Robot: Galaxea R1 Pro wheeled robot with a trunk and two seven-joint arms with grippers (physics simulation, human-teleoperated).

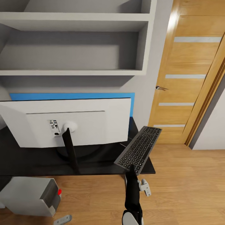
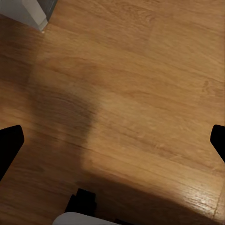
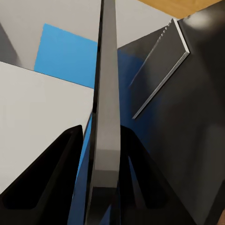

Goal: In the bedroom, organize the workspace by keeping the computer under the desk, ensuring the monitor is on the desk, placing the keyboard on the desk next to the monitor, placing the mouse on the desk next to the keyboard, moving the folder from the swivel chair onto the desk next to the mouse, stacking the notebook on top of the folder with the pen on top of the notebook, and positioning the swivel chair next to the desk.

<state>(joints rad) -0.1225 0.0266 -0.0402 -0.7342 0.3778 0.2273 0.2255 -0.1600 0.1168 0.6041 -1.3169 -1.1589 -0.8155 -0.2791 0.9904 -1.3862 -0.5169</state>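
The monitor [image 1: 68,122] stands on the black desk [image 1: 31,162] with its white back toward me. My right gripper [image 1: 132,171] is shut on the near end of the keyboard [image 1: 139,148], which hangs tilted over the desk's right end. In the right wrist view both fingers [image 3: 56,178] clamp the keyboard [image 3: 107,93] edge-on, and the notebook [image 3: 161,70] lies on the desk beyond it. The computer [image 1: 31,195] stands on the floor under the desk. My left gripper [image 2: 112,140] is open over bare wood floor. The folder, mouse, pen and swivel chair are out of view.
A blue panel [image 1: 72,96] runs along the wall behind the monitor. Grey wall shelves [image 1: 75,72] hang above the desk. A wooden door [image 1: 187,78] stands to the right, with open wood floor [image 1: 187,187] in front of it.
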